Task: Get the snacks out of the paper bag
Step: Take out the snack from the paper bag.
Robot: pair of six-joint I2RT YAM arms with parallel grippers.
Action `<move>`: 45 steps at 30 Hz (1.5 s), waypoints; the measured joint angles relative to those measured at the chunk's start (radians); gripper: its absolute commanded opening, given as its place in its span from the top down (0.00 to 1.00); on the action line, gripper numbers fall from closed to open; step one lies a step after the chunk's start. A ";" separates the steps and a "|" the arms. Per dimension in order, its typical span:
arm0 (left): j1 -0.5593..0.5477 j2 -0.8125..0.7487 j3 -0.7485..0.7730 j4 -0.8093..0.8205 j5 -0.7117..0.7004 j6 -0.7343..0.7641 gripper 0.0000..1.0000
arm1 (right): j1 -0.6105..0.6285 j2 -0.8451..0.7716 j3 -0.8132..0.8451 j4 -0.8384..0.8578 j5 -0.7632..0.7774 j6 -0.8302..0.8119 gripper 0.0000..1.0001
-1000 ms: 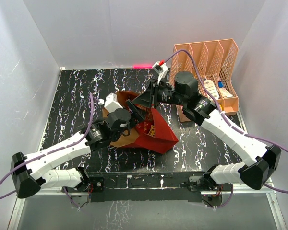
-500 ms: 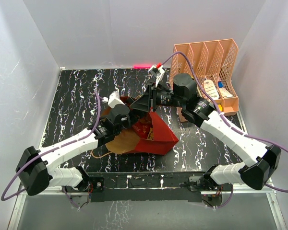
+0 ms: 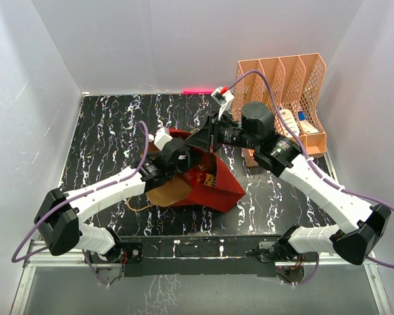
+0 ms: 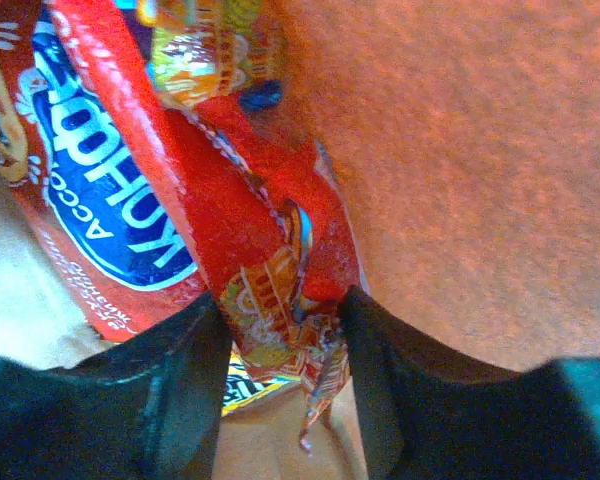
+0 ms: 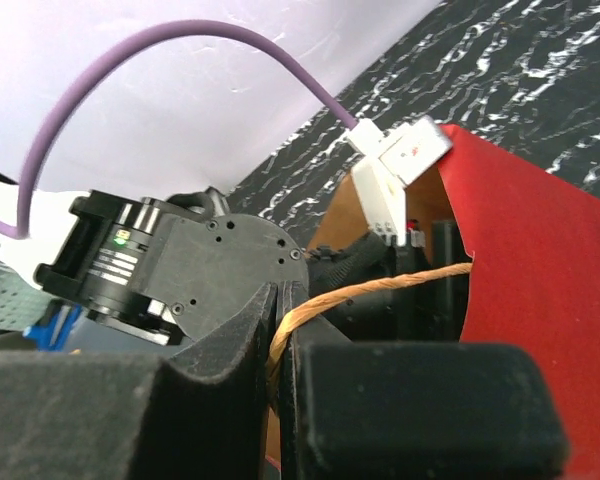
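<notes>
The dark red paper bag [image 3: 220, 187] lies on its side mid-table, its brown inside [image 4: 460, 170] filling the left wrist view. My right gripper [image 3: 201, 139] is shut on its twisted brown cord handle [image 5: 380, 290], lifting the upper wall [image 5: 540, 260]; the jaws [image 5: 283, 330] pinch the cord. My left gripper [image 3: 184, 159] is inside the bag mouth. Its fingers [image 4: 180, 390] press both sides of the crimped corner of the large red crinkly snack bag [image 4: 180, 180] with the blue-white logo. A small yellow-orange candy packet [image 4: 210, 50] lies beyond it, and another yellow packet [image 4: 242, 385] beneath.
A peach mesh file rack [image 3: 295, 79] with small items stands at the back right, just behind my right arm. A pink object [image 3: 196, 90] lies at the table's back edge. White walls enclose the black marbled table [image 3: 105, 131].
My left arm has reached down, deeper into the bag mouth. My right gripper has kept hold of the cord handle and barely shifted.
</notes>
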 measured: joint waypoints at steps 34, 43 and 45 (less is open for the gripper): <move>0.029 0.000 0.517 -0.388 0.273 0.250 1.00 | 0.008 -0.070 0.006 -0.191 0.494 -0.259 0.93; 0.033 0.016 0.839 -0.602 0.288 0.501 1.00 | 0.014 -0.075 0.070 -0.198 0.566 -0.197 0.93; 0.035 0.020 0.935 -0.647 0.280 0.552 1.00 | 0.014 -0.088 0.070 -0.205 0.589 -0.184 0.93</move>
